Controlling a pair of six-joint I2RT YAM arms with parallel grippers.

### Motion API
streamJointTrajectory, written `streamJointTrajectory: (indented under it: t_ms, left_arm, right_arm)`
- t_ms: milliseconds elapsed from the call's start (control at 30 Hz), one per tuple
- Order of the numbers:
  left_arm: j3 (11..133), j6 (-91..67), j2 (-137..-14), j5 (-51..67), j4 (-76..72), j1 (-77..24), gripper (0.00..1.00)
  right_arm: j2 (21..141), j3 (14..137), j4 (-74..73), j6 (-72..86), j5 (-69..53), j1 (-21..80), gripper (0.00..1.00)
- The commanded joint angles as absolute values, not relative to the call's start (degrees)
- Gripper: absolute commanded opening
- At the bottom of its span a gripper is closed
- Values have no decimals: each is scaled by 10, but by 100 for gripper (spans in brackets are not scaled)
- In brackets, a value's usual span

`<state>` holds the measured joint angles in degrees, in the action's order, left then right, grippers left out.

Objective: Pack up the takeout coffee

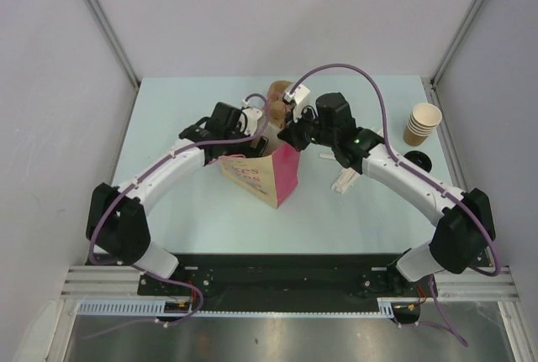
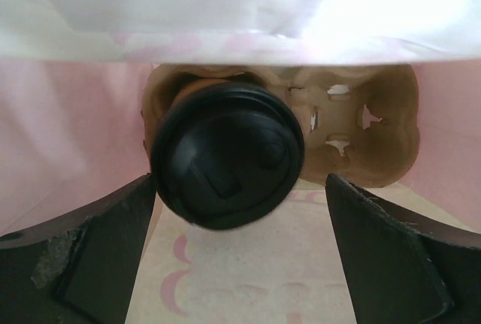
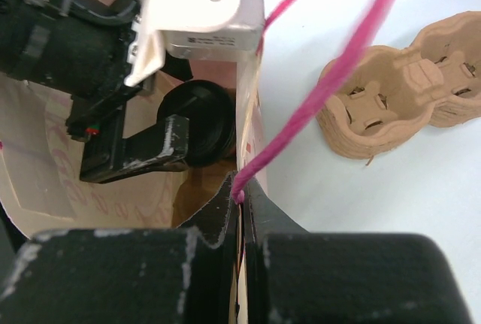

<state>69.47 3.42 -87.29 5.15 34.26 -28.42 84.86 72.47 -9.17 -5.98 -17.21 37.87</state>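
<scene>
Since the small brown paper cup with a round black plastic lid (image 2: 225, 162) already stands inside the pink paper bag (image 1: 282, 179), seated in one cell of a brown moulded-pulp cup carrier (image 2: 361, 140) at the bag's bottom, the main placement looks done. Cup upright, lid facing straight up at the left wrist camera; the carrier's neighbouring cell is empty.

Left gripper (image 2: 240, 189) reaches down through the bag mouth, jaws spread wide, one on each side of the lid. One finger (image 2: 113, 249) looks just beside the lid rim, the other apart from it. Nothing held there.

Right gripper (image 3: 242, 198) sits at the bag's top edge, jaws closed tight on the paper rim, holding the mouth open. Bag stands mid-bench (image 1: 218, 219) between the two arms.

Outward: a stack of spare brown pulp carriers (image 3: 391, 91) lies on the bench on the far side of the bag. A stack of pale beige lidless paper cups (image 1: 423, 123) and a loose black lid (image 1: 418, 160) sit far right, well apart, not task items.

Progress, as a judgement: coffee is in, so this is the final stage. Left to do: draw the left arm up out of the bag without snagging cup or paper, then let the right jaws go of the rim. Whether the bag needs closing, cannot tell.
</scene>
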Motion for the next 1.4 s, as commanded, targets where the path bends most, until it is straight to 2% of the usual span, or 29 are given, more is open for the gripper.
streamJointTrajectory:
  t_ms: [0,333,867,1367]
  left_arm:
    - [706,28,-828,25,345,-294,100]
    - [736,22,-820,18,363,-301,100]
    - [884,11,-837,56,465,-301,100]
    - [1006,-15,-860,76,423,-250,100]
  right_arm:
    - [847,732,-133,-61,-167,378,0]
    - [848,732,-132,-74,-160,379,0]
    - [846,732,-113,-88,-145,372,0]
    - [861,751,-87,-108,-136,352,0]
